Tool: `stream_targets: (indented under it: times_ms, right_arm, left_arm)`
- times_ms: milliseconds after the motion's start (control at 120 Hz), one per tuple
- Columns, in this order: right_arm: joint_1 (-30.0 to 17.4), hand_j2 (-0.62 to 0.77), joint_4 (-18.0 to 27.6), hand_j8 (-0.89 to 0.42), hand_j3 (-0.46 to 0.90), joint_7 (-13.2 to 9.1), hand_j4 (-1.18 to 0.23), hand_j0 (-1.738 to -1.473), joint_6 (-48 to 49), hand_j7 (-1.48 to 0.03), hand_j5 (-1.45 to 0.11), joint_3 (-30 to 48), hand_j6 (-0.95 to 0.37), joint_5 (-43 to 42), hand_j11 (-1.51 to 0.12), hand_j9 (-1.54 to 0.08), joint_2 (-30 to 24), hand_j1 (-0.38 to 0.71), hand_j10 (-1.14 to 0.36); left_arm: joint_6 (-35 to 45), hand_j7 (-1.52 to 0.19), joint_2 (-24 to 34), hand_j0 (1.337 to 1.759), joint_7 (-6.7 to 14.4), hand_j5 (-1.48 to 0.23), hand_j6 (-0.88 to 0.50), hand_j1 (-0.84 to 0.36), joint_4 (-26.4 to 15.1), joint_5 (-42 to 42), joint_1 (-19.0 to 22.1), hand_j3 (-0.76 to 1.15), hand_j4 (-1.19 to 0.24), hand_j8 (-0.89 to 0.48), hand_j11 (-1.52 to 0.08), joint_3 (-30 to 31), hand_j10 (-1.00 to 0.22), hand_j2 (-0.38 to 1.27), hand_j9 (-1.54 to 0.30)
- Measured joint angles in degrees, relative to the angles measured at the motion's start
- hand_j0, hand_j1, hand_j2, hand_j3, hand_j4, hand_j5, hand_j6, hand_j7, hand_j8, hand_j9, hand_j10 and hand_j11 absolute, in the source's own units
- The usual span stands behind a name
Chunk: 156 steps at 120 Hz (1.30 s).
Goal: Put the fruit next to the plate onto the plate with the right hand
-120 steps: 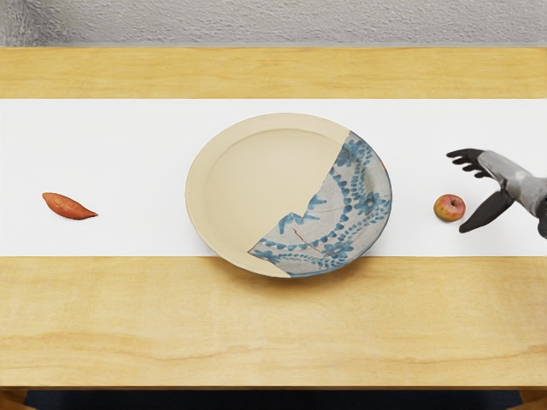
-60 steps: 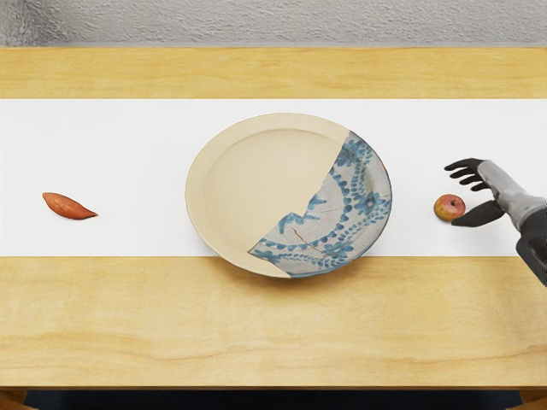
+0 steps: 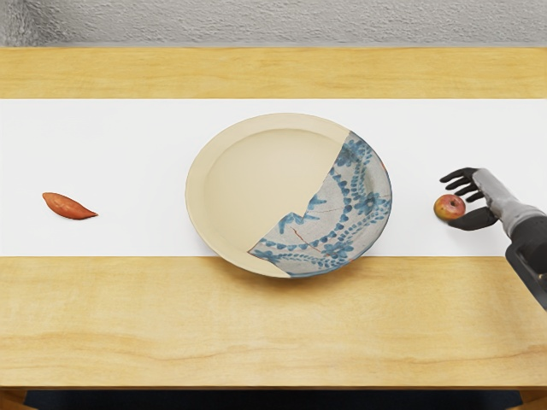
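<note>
Right hand point(image 3: 483, 195) spreads open around the fruit point(image 3: 449, 207) beside the plate point(image 3: 256, 179).

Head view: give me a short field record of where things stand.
fruit: on the runner, right of the plate, not on it
plate: centre of runner
right robot hand: open, fingers above and thumb below the fruit; contact unclear
sweet potato: far left on runner
left arm: not in view

Right arm point(image 3: 528, 246) enters from the right edge, lower-middle of frame, slanting up and left. Right hand point(image 3: 480, 202) at its end, palm facing left. Fingers point(image 3: 457, 179) fanned; thumb point(image 3: 472, 223) apart beneath, uncurled.
</note>
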Motion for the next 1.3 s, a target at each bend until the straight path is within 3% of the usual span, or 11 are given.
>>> stream_targets:
  times_ms: [267,517,808,825,833,850,875,992,1300]
  right_arm:
    - [0.7,-0.09,-0.8,-0.46,0.0,-2.7,-0.46,-1.658,0.0,-0.59,-0.59,-0.5,-0.46,0.0,-0.59,-0.59,1.6,0.19,-0.46]
    - [1.1,-0.06,-1.2,-0.39,0.0,-3.3,-0.54,-1.656,0.0,-0.69,-0.69,-0.8,-0.46,-0.1,-0.7,-0.7,2.8,0.26,-0.54]
    - [0.9,0.18,-2.5,-0.42,-0.05,-3.1,-0.68,-1.635,0.1,-0.88,-0.88,-0.8,-0.43,-0.8,-0.9,-0.9,2.9,0.27,-0.67]
    - [1.0,0.19,-2.5,-0.42,-0.07,-3.1,-0.68,-1.636,0.1,-0.89,-0.89,-0.7,-0.43,-0.7,-0.91,-0.9,2.9,0.27,-0.68]
    - [1.0,0.19,-2.5,-0.42,0.01,-3.1,-0.69,-1.64,0.1,-0.89,-0.89,-0.7,-0.43,-0.7,-0.91,-0.91,2.9,0.27,-0.68]
    - [1.0,0.23,-2.5,-0.43,0.04,-3.1,-0.69,-1.646,0.2,-0.9,-0.9,-0.7,-0.44,-0.5,-0.91,-0.91,2.9,0.28,-0.69]
    - [1.0,0.27,-2.5,-0.44,-0.02,-3.1,-0.7,-1.648,0.3,-0.91,-0.91,-0.5,-0.46,-0.4,-0.92,-0.92,2.8,0.28,-0.69]
    - [1.5,0.33,-2.4,-0.44,0.0,-2.9,-0.71,-1.652,1.2,-0.94,-0.96,-0.2,-0.45,0.6,-0.96,-0.96,2.2,0.29,-0.71]
    - [3.9,0.33,-2.1,-0.4,0.0,-2.6,-0.71,-1.657,17.3,-0.97,-1.02,8.1,-0.42,7.2,-1.02,-1.01,-2.9,0.3,-0.71]
  left_arm:
    - [0.0,-0.32,0.0,1.658,0.0,-0.32,-0.25,0.06,0.0,0.0,0.0,0.0,-0.25,-0.25,-0.32,0.0,-0.24,0.05,-0.32]
    - [0.0,-0.32,0.0,1.658,0.0,-0.32,-0.25,0.06,0.0,0.0,0.0,0.0,-0.25,-0.25,-0.32,0.0,-0.24,0.05,-0.32]
    - [0.0,-0.32,0.0,1.658,0.0,-0.32,-0.25,0.06,0.0,0.0,0.0,0.0,-0.25,-0.25,-0.32,0.0,-0.24,0.05,-0.32]
    - [0.0,-0.32,0.0,1.658,0.0,-0.32,-0.25,0.06,0.0,0.0,0.0,0.0,-0.25,-0.25,-0.32,0.0,-0.24,0.05,-0.32]
    - [0.0,-0.32,0.0,1.658,0.0,-0.32,-0.25,0.06,0.0,0.0,0.0,0.0,-0.25,-0.25,-0.32,0.0,-0.24,0.05,-0.32]
    - [0.0,-0.32,0.0,1.658,0.0,-0.32,-0.25,0.06,0.0,0.0,0.0,0.0,-0.25,-0.25,-0.32,0.0,-0.24,0.05,-0.32]
    - [0.0,-0.32,0.0,1.658,0.0,-0.32,-0.25,0.06,0.0,0.0,0.0,0.0,-0.25,-0.25,-0.32,0.0,-0.24,0.05,-0.32]
    - [0.0,-0.32,0.0,1.658,0.0,-0.32,-0.25,0.06,0.0,0.0,0.0,0.0,-0.25,-0.25,-0.32,0.0,-0.24,0.05,-0.32]
    - [0.0,-0.32,0.0,1.658,0.0,-0.32,-0.25,0.06,0.0,0.0,0.0,0.0,-0.25,-0.25,-0.32,0.0,-0.24,0.05,-0.32]
